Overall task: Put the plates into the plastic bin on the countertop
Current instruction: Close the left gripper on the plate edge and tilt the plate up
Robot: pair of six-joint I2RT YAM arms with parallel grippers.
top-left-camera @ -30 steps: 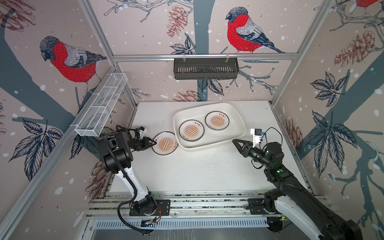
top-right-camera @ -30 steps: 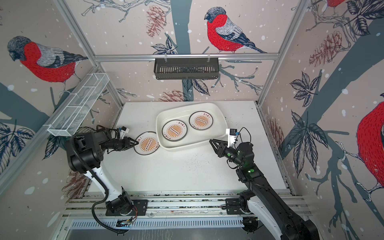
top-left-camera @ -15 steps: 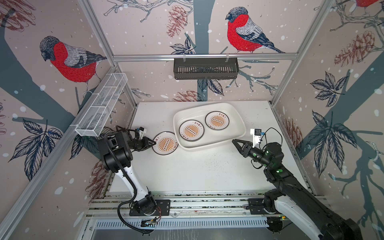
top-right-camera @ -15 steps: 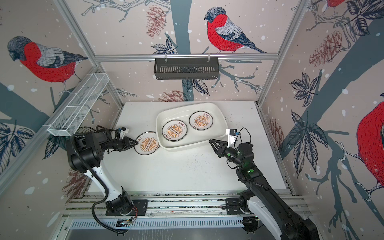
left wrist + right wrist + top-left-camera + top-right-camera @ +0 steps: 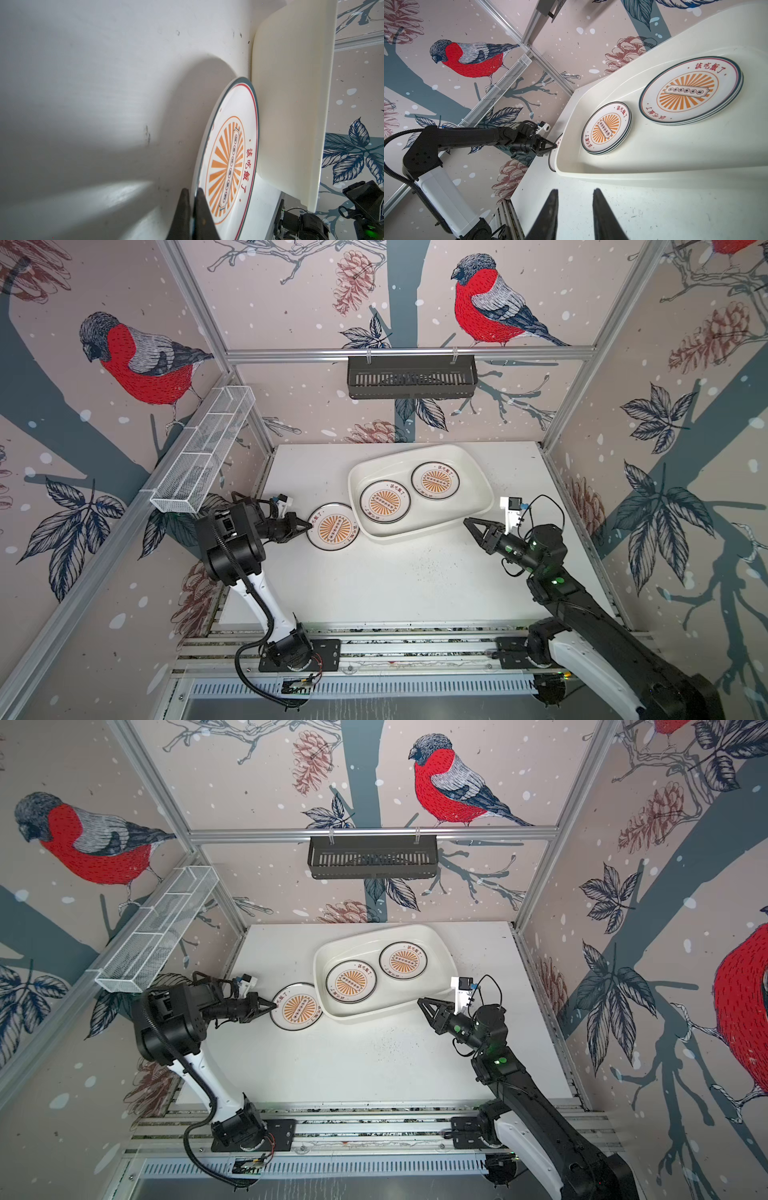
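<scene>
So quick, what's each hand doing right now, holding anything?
Left hand: closed on the rim of the plate lying outside the plastic bin.
Right hand: open, holding nothing.

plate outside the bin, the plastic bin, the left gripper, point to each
plate outside the bin (image 5: 333,526): in a top view, orange sunburst centre
plastic bin (image 5: 428,527): in a top view, front wall
left gripper (image 5: 309,526): in a top view, between its fingers
</scene>
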